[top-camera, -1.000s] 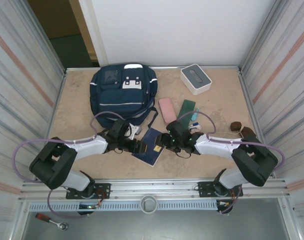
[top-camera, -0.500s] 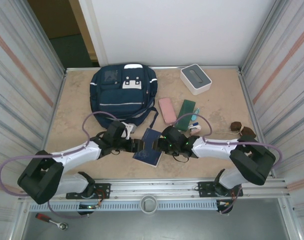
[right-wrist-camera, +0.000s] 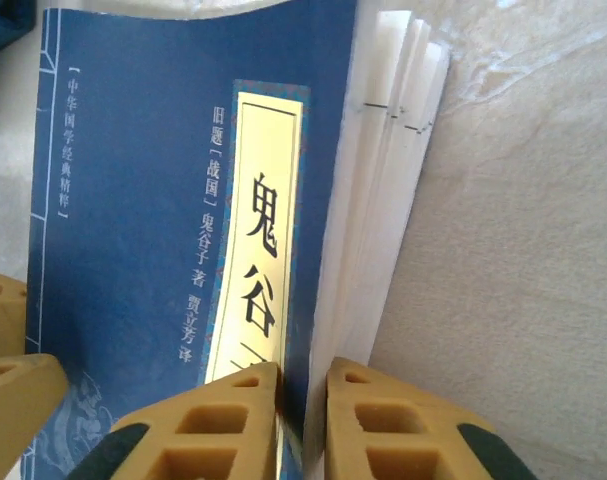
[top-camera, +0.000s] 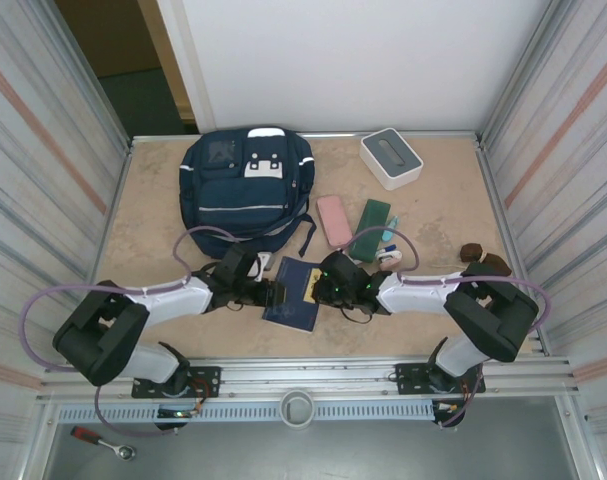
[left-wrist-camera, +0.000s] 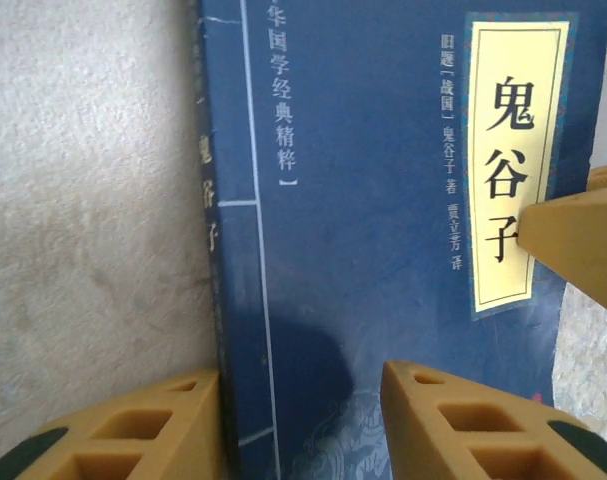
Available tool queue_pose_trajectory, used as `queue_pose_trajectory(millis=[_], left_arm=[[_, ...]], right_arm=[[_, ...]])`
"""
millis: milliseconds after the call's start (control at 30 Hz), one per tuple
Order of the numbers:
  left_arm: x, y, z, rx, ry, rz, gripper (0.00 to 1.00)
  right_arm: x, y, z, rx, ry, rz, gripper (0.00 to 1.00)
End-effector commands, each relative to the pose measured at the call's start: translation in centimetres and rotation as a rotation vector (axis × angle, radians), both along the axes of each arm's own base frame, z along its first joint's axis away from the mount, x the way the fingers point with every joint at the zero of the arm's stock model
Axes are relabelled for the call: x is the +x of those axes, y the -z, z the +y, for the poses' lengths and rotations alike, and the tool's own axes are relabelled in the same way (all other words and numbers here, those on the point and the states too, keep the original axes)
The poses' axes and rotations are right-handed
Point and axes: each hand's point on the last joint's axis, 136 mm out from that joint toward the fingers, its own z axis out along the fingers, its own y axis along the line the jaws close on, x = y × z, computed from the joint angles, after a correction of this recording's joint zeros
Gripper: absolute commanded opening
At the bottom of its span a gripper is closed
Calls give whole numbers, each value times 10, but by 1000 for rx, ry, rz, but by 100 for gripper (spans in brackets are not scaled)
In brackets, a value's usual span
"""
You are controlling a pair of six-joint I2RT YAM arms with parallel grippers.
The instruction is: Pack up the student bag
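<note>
The student bag (top-camera: 248, 190), a navy backpack, lies flat at the back left of the table, apart from both grippers. In front of it lies a navy book with a yellow label (top-camera: 295, 293) (left-wrist-camera: 383, 200) (right-wrist-camera: 163, 230). My left gripper (top-camera: 275, 293) (left-wrist-camera: 303, 425) is open at the book's spine. One finger (left-wrist-camera: 133, 430) rests on the table beside the spine and the other is over the cover. My right gripper (top-camera: 321, 290) (right-wrist-camera: 303, 420) is shut on the book's fore edge, pinching the cover and some white pages.
A white box (top-camera: 391, 157) stands at the back right. A pink case (top-camera: 334, 220), a green flat item (top-camera: 372, 228) and a small blue-white item (top-camera: 387, 242) lie behind the right arm. A brown object (top-camera: 480, 257) sits by the right wall.
My right gripper has closed on the book's page edge. The left jaws have narrowed, and the left arm has shifted at the spine. The book now lies squarer between the grippers.
</note>
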Motion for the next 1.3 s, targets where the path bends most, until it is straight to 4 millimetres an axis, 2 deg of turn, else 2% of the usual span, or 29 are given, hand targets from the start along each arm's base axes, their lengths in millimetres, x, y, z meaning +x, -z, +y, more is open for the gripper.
queue_pose_trajectory(millis=[0,100,200,300,367,467,533,667,733,800,833,1033,1067,1100,1200,1267], left_arm=[[-13,-17,-19,-87,78,13,44],[-6,-27,-9,-96,32,-7,51],[4,-43,6,-153,-32,-38,59],[11,-68,12,-260,-63,-81,68],[15,-87,11,-351,-67,-98,75],[24,-114,6,-492,-49,-98,80],[32,-133,0,-576,-30,-109,82],[43,-156,-13,-670,16,-106,84],[47,-164,-17,-697,31,-113,84],[48,-171,-19,-728,47,-124,76],[49,-176,-20,-744,56,-137,69],[47,-200,-22,-781,96,-195,13],[47,-206,-22,-788,103,-210,7],[46,-213,-22,-796,112,-227,0],[43,-239,-20,-824,130,-289,0],[42,-255,-19,-838,136,-322,0]], right_arm=[[7,-13,3,6,-27,-42,1],[6,-18,-8,-6,-63,-53,0],[2,-37,-16,14,-156,-90,0],[2,-68,-20,110,-197,-149,0],[6,-102,-17,233,-199,-223,0],[13,-152,-11,360,-210,-319,0],[14,-176,-7,407,-229,-360,0],[18,-211,-1,498,-257,-405,0],[20,-223,0,531,-266,-419,0],[23,-227,1,552,-271,-422,0],[24,-228,1,555,-274,-421,0],[40,-211,-8,501,-252,-381,0],[44,-208,-12,473,-245,-373,1],[48,-203,-19,435,-230,-364,11],[56,-202,-37,399,-195,-374,43],[55,-211,-36,446,-218,-410,57]])
